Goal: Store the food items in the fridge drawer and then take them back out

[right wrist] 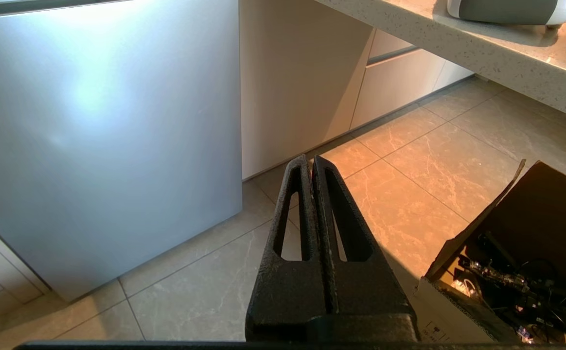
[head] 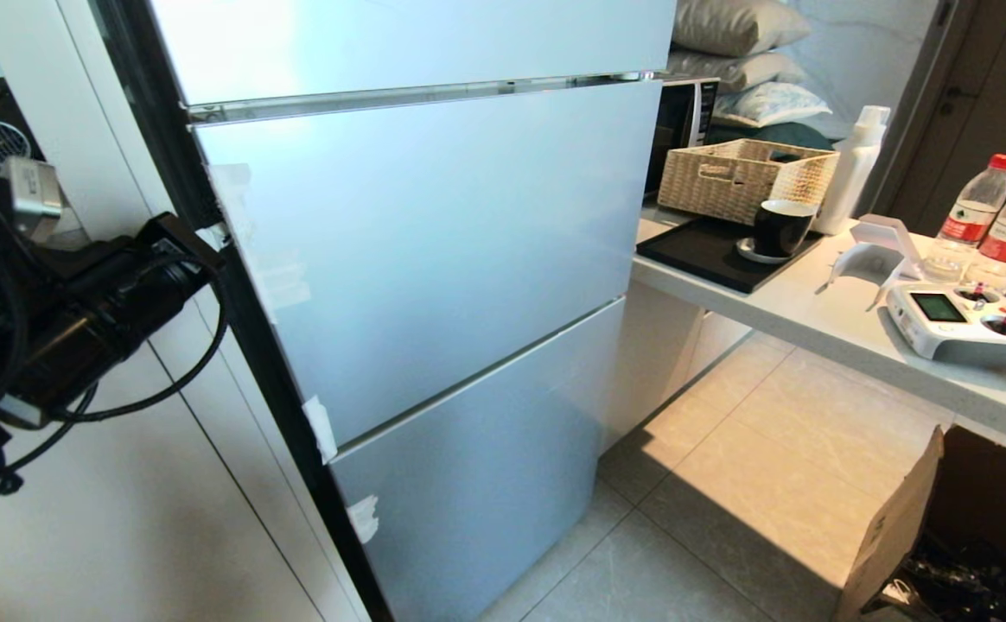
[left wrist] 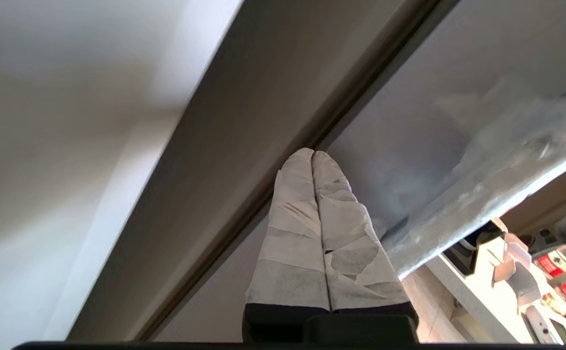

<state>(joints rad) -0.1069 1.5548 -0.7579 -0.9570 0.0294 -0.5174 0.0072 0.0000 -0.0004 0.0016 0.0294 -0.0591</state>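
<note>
Closed fridge with glossy pale-blue door panels (head: 417, 250) filling the centre of the head view; strips of white tape (head: 320, 428) sit along its dark left edge. To the right, a pale counter (head: 823, 320) carries a black tray (head: 710, 250) with a dark cup (head: 781, 226), a woven basket (head: 741, 177), a white bottle (head: 853, 168), two red-capped water bottles (head: 978, 207) and a white remote controller (head: 961, 320). An open cardboard box (head: 900, 527) of cables stands on the tiled floor (head: 728, 484), cut off by the picture's corner.

No fruit and no fridge drawer can be seen; the shut panels cover the fridge interior.

The left arm (head: 79, 320) enters from the left, its gripper at the fridge's dark left edge. In the left wrist view the left gripper (left wrist: 313, 154), its fingers (left wrist: 292, 233) wrapped in white tape, is pressed closed and empty, tips at the dark seam along the fridge door edge; the surroundings there are blurred.

The right gripper (right wrist: 310, 160) hangs above the floor near the lowest panel, black fingers together, holding nothing.
</note>
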